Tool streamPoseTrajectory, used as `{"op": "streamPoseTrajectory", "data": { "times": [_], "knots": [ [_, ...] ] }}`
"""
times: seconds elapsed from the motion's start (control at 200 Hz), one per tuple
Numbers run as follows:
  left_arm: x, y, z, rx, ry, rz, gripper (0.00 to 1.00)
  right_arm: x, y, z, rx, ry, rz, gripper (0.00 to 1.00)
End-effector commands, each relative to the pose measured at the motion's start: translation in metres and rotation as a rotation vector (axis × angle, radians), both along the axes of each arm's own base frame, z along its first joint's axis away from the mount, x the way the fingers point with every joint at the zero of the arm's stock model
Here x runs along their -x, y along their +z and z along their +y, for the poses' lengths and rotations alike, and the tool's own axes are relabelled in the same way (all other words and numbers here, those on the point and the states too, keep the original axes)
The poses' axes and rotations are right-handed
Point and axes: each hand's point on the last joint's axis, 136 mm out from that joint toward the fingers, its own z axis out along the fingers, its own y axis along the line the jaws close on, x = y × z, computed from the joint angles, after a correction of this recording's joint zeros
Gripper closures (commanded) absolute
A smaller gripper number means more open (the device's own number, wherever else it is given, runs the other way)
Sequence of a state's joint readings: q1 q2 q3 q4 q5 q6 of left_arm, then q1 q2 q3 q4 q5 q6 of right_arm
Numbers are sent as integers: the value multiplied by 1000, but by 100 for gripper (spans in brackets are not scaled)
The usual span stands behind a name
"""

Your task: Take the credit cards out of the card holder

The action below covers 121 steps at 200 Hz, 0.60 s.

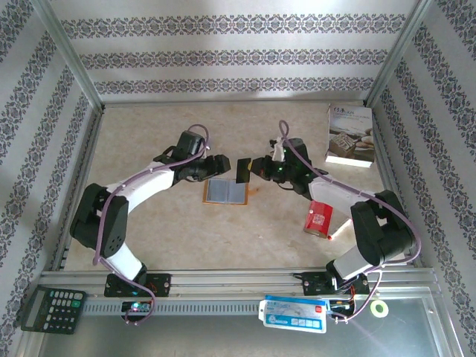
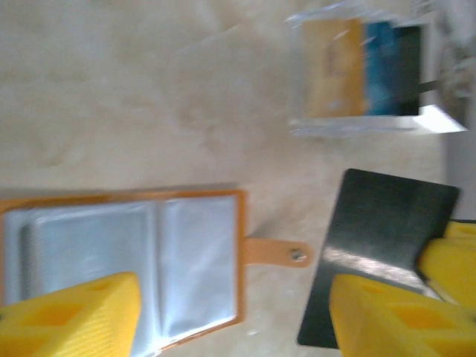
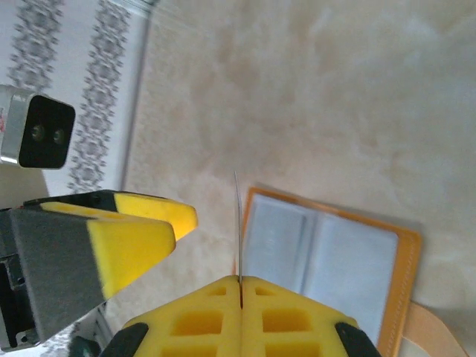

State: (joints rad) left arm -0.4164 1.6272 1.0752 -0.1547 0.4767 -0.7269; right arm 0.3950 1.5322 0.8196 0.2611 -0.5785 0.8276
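Observation:
The card holder (image 1: 225, 191) lies open and flat on the table, orange-tan rim up, with grey-blue panels and a small tab (image 2: 275, 251). My right gripper (image 1: 258, 168) is shut on a dark credit card (image 1: 243, 170) and holds it just above the holder's far right corner. In the right wrist view the card (image 3: 237, 223) stands edge-on, pinched between the closed yellow pads (image 3: 268, 312), with the holder (image 3: 327, 268) beyond it. My left gripper (image 1: 219, 165) is open over the holder (image 2: 126, 253). Its right pad (image 2: 387, 316) is beside the card (image 2: 379, 238), not clamping it.
A white book (image 1: 349, 135) lies at the back right. A red box (image 1: 320, 217) rests by the right arm. On the front rail lie a calculator (image 1: 50, 309), a blue-white packet (image 1: 294, 312) and a tape roll (image 1: 380, 309). Patterned walls close in the table.

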Motion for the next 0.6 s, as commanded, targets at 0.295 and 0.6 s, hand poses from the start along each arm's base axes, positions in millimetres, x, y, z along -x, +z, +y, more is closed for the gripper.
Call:
{"op": "streamPoseTrajectory", "data": {
  "times": [0.295,0.6],
  "knots": [
    [6,81,-48,460,-155,-94,27,5,85,0,-274,58,-93,100],
    [15,131,-57,627,-223,-160,64,2,95,-14,-358,21,-85,100]
  ]
}}
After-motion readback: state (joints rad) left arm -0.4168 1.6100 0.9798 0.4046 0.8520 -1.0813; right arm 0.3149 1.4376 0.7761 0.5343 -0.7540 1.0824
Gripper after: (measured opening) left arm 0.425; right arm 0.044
